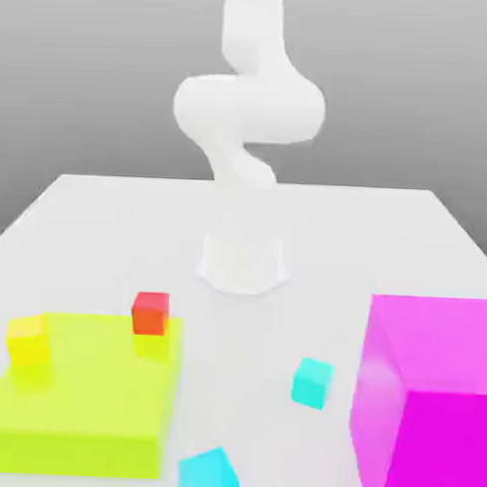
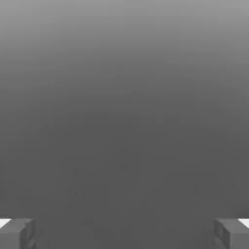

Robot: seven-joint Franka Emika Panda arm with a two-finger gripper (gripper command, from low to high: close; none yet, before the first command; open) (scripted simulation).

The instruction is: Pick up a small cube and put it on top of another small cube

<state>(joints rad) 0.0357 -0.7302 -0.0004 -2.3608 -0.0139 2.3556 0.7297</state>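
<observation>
In the exterior view, the turquoise cube sits on the pale surface, between the lime slab and the magenta block, nearer the block at the view's right. Resting there with its top bare, it seems placed for a grasp from above. The cyan cube lies nearer the camera and further left. The red cube and yellow cube stand on the slab, perhaps as other stacking choices. In the hand view, the jaws are spread wide, nothing between them, the turquoise cube well apart, presumably ready to grasp.
</observation>
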